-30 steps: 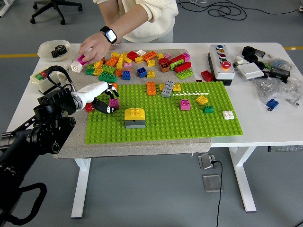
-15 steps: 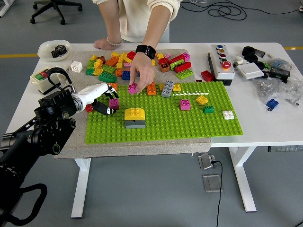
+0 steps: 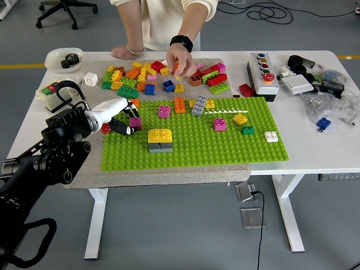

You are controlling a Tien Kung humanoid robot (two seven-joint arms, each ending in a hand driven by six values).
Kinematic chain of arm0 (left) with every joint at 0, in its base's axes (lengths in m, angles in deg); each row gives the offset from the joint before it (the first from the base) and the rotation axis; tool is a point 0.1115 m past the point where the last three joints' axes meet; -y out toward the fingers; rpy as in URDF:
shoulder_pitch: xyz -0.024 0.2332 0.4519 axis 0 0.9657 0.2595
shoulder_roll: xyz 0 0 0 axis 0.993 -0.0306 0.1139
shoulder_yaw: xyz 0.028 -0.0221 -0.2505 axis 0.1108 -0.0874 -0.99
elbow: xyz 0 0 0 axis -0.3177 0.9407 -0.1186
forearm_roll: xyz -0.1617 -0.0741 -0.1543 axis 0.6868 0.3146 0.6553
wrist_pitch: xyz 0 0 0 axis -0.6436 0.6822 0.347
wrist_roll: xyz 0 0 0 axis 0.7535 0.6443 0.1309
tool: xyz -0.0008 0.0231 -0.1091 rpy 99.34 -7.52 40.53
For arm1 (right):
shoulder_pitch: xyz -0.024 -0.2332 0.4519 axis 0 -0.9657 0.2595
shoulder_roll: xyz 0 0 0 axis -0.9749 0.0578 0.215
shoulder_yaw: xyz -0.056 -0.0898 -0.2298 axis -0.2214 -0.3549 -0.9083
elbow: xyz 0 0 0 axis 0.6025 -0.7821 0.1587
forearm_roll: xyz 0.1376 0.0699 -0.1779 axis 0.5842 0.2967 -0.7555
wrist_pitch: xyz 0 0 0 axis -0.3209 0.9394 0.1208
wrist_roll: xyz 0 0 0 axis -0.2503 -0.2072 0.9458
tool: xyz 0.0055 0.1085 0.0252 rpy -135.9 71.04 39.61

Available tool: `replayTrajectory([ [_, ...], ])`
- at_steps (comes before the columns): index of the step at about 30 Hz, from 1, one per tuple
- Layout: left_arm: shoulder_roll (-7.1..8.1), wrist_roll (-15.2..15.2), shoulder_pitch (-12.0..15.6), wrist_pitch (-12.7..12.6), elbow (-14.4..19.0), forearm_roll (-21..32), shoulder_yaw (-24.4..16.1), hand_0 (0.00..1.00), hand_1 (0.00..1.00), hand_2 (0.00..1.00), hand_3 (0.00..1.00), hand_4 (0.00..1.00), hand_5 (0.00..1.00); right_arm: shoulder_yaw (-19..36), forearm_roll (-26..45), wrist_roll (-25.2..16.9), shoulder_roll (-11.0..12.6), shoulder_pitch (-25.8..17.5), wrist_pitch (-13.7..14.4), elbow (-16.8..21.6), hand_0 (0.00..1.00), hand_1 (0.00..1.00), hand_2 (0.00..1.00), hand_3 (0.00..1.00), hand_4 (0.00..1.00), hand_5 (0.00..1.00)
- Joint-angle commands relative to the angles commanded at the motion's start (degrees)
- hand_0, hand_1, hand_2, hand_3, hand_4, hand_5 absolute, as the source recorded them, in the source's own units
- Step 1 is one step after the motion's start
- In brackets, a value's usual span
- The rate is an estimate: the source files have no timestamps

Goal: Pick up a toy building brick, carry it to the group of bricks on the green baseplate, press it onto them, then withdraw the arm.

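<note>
One view only, head camera. Left hand (image 3: 121, 115) comes in from the left over the green baseplate's (image 3: 191, 149) left edge, white palm, black fingers (image 3: 130, 128) curled around a magenta brick (image 3: 135, 122) that sits at the plate's left rim; looks like a pinch on it, though the finger tips blur into the brick so contact is hard to confirm. Small red brick (image 3: 106, 128) just beside the hand, off the plate on the grey mat (image 3: 90, 169). Right arm not seen.

On the baseplate: yellow-on-grey stack (image 3: 160, 140) just right of the hand, pink brick (image 3: 164, 111) near the far edge, orange brick (image 3: 180, 104), grey brick (image 3: 199, 105), small yellow brick (image 3: 210, 104), another magenta brick (image 3: 220, 124), yellow brick (image 3: 240, 118), green brick (image 3: 248, 130), white brick (image 3: 271, 136) near the right edge.

Loose brick pile (image 3: 163, 76) behind the plate on the mat. Person at the far side of the tabletop (image 3: 315, 143): one hand (image 3: 179, 59) with a black watch reaches down into the pile, fingers pinching at a brick there; other hand (image 3: 125, 52) rests flat on the tabletop's far edge. Button box (image 3: 263, 72) and clutter on the right, white bowl (image 3: 63, 58) far left.
</note>
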Motion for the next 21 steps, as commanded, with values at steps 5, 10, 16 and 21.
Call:
replayTrajectory([
  [5,-0.09,-0.04,0.07,-0.03,-0.27,0.00,0.39,0.724,0.707,0.577,0.553,0.681,0.096,0.03,0.00,-0.02,0.02,0.05,0.01,0.00,0.745,0.645,0.682,0.628,0.835,0.523],
  [10,-0.09,-0.12,0.11,-0.40,-0.36,0.00,0.48,0.650,0.643,0.560,0.542,0.612,0.073,0.05,-0.01,-0.02,0.02,0.02,0.01,0.00,0.744,0.645,0.682,0.629,0.837,0.520],
  [16,-0.12,-0.20,0.12,-1.35,0.07,0.00,0.21,0.621,0.605,0.556,0.542,0.563,0.065,0.08,-0.10,-0.01,0.00,-0.03,0.00,0.00,0.745,0.645,0.683,0.630,0.837,0.518],
  [21,-0.19,-0.26,0.06,-1.92,0.44,0.00,-0.15,0.609,0.590,0.557,0.546,0.560,0.066,0.06,-0.09,0.00,-0.02,-0.09,0.02,0.00,0.745,0.645,0.682,0.630,0.838,0.519],
])
